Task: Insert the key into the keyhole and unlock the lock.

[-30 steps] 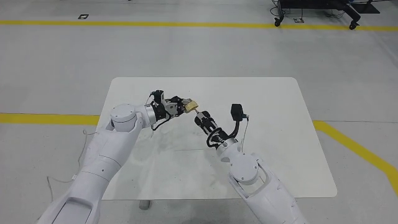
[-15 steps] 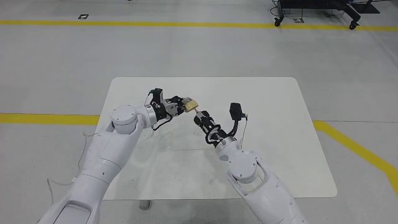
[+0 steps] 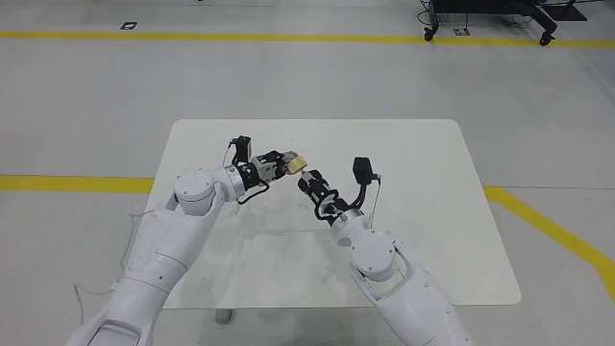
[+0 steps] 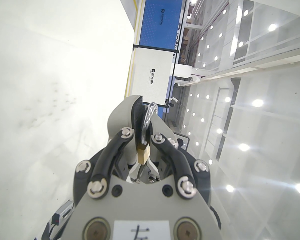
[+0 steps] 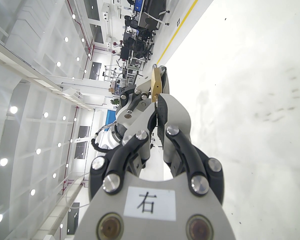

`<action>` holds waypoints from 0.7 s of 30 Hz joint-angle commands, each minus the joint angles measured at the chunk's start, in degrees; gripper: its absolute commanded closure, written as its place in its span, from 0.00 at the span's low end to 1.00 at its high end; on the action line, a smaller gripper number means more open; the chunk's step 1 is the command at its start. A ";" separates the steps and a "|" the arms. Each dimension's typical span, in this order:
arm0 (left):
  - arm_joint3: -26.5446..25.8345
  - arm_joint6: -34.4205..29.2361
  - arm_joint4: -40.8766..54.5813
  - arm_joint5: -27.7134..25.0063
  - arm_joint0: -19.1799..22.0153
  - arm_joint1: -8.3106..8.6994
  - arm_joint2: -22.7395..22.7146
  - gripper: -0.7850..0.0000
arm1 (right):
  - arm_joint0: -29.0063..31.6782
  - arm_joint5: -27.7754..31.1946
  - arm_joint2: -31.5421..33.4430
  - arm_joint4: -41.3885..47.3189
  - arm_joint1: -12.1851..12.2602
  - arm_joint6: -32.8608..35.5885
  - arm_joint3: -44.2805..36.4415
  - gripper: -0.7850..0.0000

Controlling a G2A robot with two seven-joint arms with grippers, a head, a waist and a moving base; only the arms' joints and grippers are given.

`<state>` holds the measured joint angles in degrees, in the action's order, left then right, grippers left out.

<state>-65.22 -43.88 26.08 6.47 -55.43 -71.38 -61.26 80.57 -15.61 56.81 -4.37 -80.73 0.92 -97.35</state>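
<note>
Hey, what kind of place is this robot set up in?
Probably an industrial robotics lab or factory hall: yellow floor lines, a wheeled cart beyond the table, and workstations under ceiling lights.

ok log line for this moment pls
left hand: shut on lock, over table | right hand: shut on key, key at lock base | unlocked: cannot tell

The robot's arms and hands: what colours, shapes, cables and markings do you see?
The left arm and right arm are white with rounded joints. The left hand and right hand are grey, with black linkages, silver screws and a white label bearing one black character. Black cables loop at the wrists.
</note>
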 commanded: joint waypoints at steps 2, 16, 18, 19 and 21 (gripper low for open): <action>-0.06 -0.71 0.16 0.49 -0.09 0.00 0.03 1.00 | -0.56 -0.20 0.08 0.24 -0.15 0.00 0.63 1.00; 1.43 -2.66 2.92 1.50 0.52 -0.08 -1.01 1.00 | -1.36 2.39 0.49 -1.32 -0.24 1.36 2.09 0.00; 1.67 -2.85 3.33 1.76 0.65 -0.09 -1.19 1.00 | -1.36 2.39 0.49 -1.32 -0.24 1.36 2.09 0.00; 1.79 -3.04 3.59 1.91 0.71 -0.10 -1.23 1.00 | -1.36 2.39 0.49 -1.32 -0.24 1.36 2.09 0.00; 2.00 -3.14 3.69 2.02 0.85 -0.13 -1.25 1.00 | -1.36 2.39 0.49 -1.32 -0.24 1.36 2.09 0.00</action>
<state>-63.35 -46.98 29.72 8.42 -54.65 -71.49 -62.51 79.21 -13.23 57.30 -5.65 -80.97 2.28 -95.26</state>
